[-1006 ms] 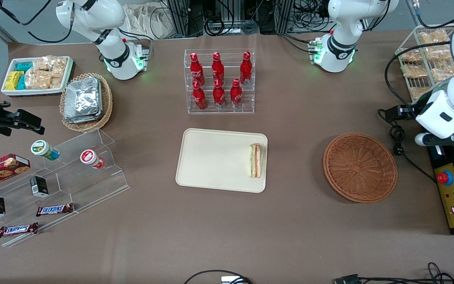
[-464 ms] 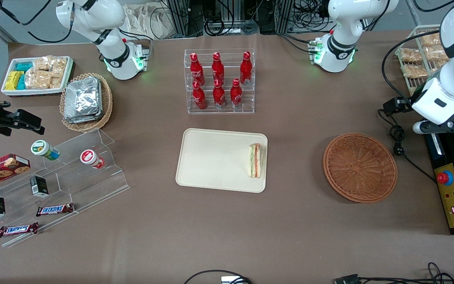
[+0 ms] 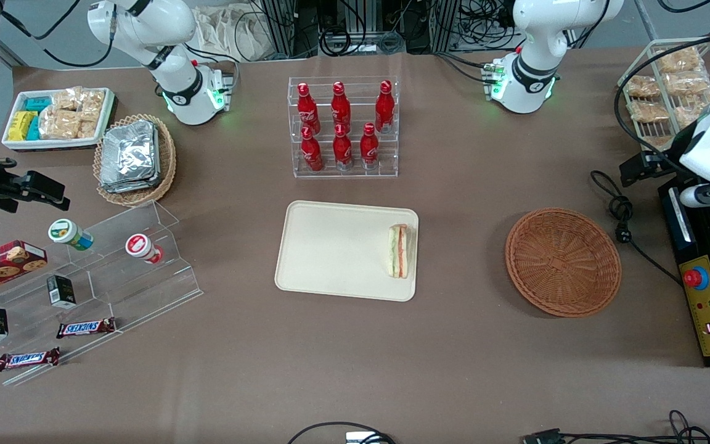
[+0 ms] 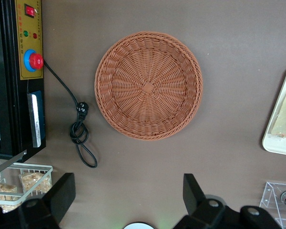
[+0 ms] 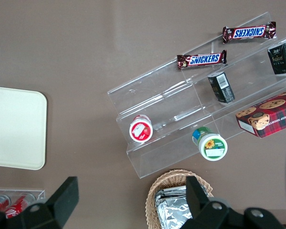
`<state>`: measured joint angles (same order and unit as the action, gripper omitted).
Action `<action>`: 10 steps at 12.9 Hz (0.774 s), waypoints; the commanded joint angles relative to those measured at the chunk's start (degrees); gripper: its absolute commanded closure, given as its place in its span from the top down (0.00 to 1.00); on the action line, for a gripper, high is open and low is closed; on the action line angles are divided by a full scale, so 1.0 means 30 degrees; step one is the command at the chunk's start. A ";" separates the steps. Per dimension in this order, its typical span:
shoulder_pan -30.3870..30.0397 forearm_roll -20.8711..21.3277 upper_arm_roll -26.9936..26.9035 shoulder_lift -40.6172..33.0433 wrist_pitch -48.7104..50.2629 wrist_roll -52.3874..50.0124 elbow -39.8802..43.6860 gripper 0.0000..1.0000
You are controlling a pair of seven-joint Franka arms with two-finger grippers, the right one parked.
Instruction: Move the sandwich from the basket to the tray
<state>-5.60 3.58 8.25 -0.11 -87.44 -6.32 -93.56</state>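
while the sandwich is seen lying on the tray, right by the tray's edge nearest the basket, nothing about it has changed from half a second ago. the basket is left with nothing in it, sitting on the worktop toward the working arm's end, well apart from the tray. what's different is the left arm: it's been pulled farther out toward the worktop's edge and a bit farther from the front camera, up near the wire rack of bagged snacks. the gripper is held high above the worktop next to the basket, fingers spread wide and nothing gripped. the power cord and the control box haven't budged.
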 commanded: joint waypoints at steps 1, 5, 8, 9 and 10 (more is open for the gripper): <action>0.0402 -0.0198 -0.0229 0.0299 0.0347 0.0027 0.0279 1.00; 0.0373 -0.0199 -0.0229 0.0241 0.0465 -0.0061 0.0161 1.00; 0.0373 -0.0199 -0.0200 0.0241 0.0465 -0.0120 0.0161 1.00; 0.0373 -0.0199 -0.0200 0.0270 0.0436 -0.0120 0.0190 1.00; 0.0344 -0.0228 -0.0200 0.0270 0.0348 -0.0120 0.0190 1.00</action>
<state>-5.02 3.52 8.15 0.68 -86.93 -6.36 -93.60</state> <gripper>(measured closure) 0.000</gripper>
